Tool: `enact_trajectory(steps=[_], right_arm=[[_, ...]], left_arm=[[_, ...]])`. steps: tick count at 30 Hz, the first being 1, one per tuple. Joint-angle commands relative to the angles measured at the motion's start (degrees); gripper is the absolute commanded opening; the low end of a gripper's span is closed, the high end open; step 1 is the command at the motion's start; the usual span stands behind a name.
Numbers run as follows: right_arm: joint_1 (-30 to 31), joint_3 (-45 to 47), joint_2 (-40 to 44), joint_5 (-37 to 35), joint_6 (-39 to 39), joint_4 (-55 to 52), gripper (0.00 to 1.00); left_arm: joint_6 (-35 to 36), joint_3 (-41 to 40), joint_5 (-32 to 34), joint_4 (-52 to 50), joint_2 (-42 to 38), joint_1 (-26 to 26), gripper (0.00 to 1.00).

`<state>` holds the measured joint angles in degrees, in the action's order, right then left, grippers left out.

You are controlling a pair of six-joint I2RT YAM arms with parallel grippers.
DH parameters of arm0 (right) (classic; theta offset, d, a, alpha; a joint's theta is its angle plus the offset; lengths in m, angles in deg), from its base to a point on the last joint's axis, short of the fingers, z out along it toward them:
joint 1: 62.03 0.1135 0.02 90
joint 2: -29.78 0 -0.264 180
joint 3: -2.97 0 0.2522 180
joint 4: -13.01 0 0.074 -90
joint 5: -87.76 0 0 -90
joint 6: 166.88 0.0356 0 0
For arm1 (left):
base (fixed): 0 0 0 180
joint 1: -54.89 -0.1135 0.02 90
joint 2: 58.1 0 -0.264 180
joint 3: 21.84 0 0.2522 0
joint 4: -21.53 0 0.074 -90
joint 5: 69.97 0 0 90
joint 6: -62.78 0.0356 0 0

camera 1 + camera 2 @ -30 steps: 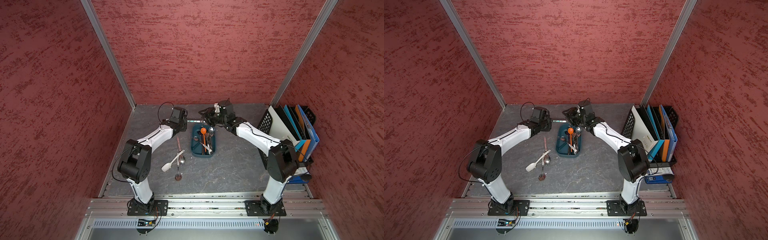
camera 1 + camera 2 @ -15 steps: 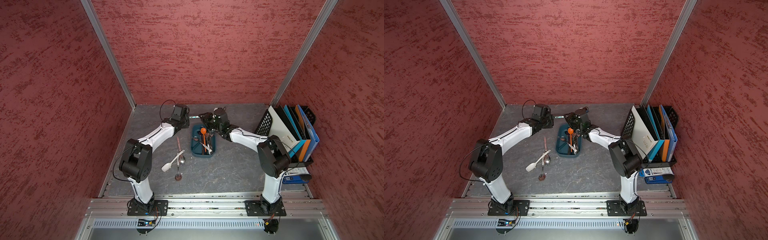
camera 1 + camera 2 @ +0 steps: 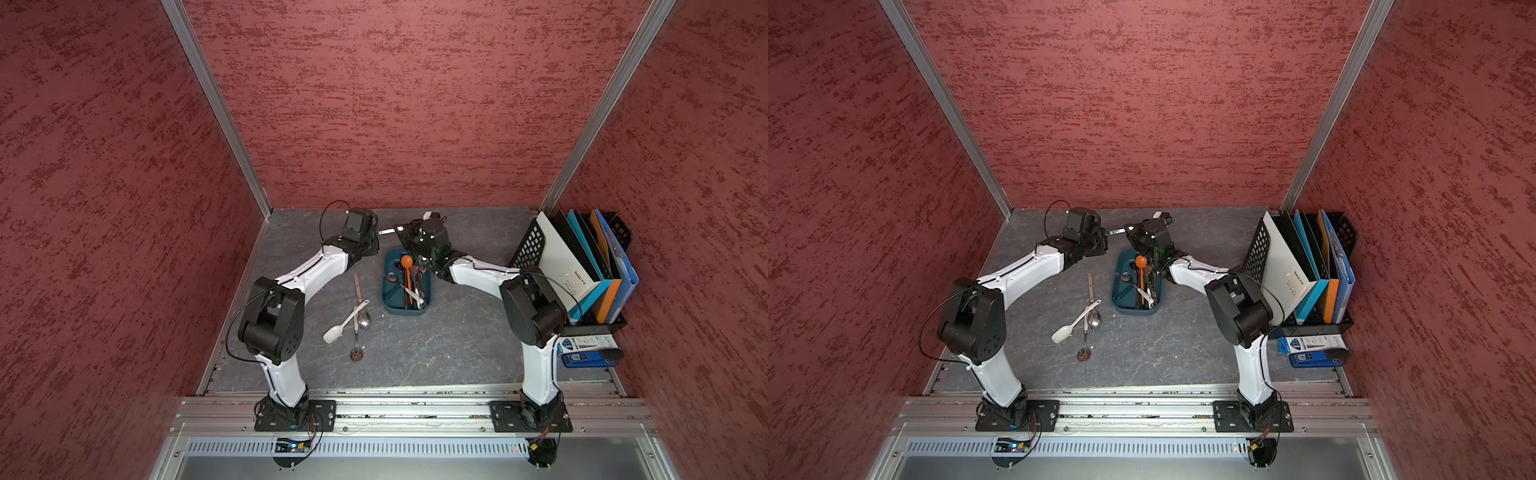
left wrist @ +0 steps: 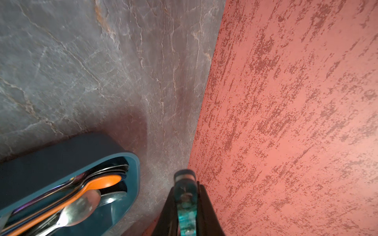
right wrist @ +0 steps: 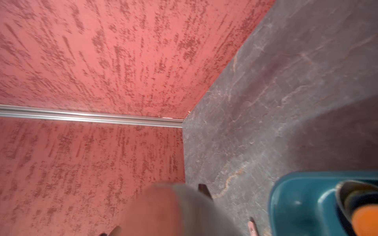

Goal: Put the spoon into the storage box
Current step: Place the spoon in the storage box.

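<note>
A spoon [image 3: 388, 230] with a teal handle [image 4: 185, 204] hangs in the air past the far end of the storage box [image 3: 392, 297], a shallow dark teal tray. My left gripper [image 3: 376, 232] is shut on that handle, whose rounded end sticks out beyond the fingertips. My right gripper [image 3: 402, 232] sits right at the spoon's other end. In the right wrist view a blurred shiny spoon bowl [image 5: 173, 210] covers the jaws, so their stance is hidden. The box [image 3: 1121, 295] holds an orange spoon [image 3: 407, 266] and several other utensils.
A white spoon [image 3: 345, 322], a metal spoon [image 3: 363, 320] and a pinkish-handled spoon [image 3: 356, 291] lie left of the box. A black mesh file rack [image 3: 582, 266] with folders stands at the right, with a blue packet [image 3: 586, 351] in front. The back wall is close behind both grippers.
My right gripper has swung left and down until it meets the spoon's end by the left gripper. The left gripper shifted slightly toward the back, still holding the spoon.
</note>
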<state>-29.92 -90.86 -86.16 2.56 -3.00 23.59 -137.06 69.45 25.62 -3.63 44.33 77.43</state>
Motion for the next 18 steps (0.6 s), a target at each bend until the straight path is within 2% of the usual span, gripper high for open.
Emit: enact_trajectory(steps=[1,2,3,5,11,13,18], right_arm=[[-0.1,-1.6,-0.5,-3.8,-2.0,2.7,0.10],[-0.1,-1.3,-0.3,-4.2,-1.8,2.5,0.09],[0.0,-1.1,-0.2,-4.3,-2.0,2.6,0.09],[-0.2,-0.7,0.5,-4.9,-2.2,1.7,0.09],[-2.0,-0.1,2.3,-3.9,-2.2,-4.3,0.08],[-3.2,0.6,3.0,-2.4,-1.6,-5.9,0.08],[-7.2,-0.4,3.4,7.9,-2.2,-14.0,0.04]], left_arm=[[2.1,-0.6,-5.2,0.6,1.6,0.8,0.02],[2.3,-0.9,-5.7,1.2,1.7,0.7,0.07],[2.6,-1.3,-6.1,1.7,1.7,0.8,0.15],[3.5,-2.2,-7.6,3.6,1.6,0.5,0.45],[12.2,-5.5,-11.1,3.8,-0.9,-1.4,0.91],[17.7,-6.6,-12.6,2.8,-2.5,-2.6,1.00],[33.0,-12.0,-16.0,-0.5,-8.6,-6.8,1.00]])
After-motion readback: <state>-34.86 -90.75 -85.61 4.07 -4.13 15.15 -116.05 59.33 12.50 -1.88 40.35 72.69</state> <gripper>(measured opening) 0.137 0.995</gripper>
